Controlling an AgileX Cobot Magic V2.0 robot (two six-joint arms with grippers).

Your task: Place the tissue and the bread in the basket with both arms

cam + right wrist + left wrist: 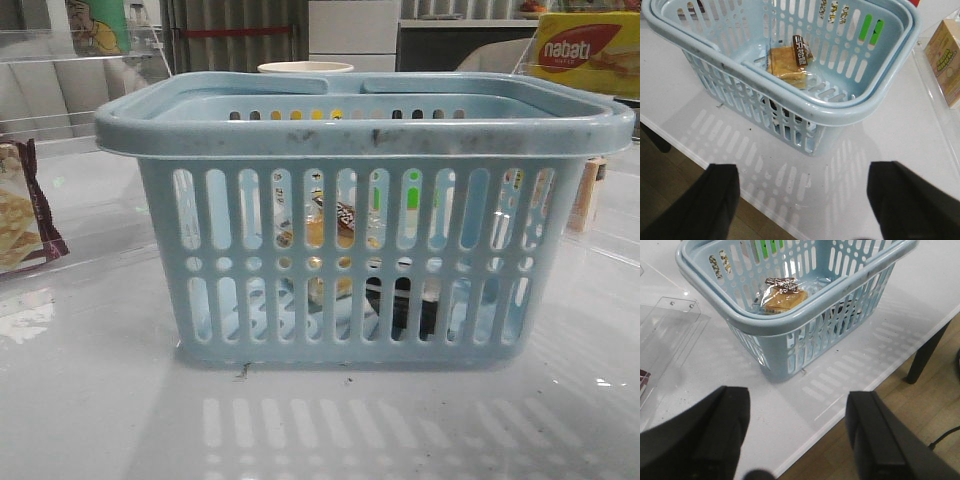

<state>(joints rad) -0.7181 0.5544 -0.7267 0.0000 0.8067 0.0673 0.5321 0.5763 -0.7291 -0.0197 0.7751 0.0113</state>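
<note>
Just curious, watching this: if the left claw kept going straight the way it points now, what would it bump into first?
Probably the bare white table in front of the basket. The left claw is open and empty, aimed down at that spot, though depth is hard to judge.

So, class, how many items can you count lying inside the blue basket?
2: the bread lies on the basket floor, and the tissue shows darkly through the front slots beside it. More may be hidden behind the rim.

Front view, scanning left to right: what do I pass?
Cracker bag at the left edge → pale blue basket, with the bread showing through its slots → small carton just past the basket's right side; the yellow nabati box sits above it.
</note>
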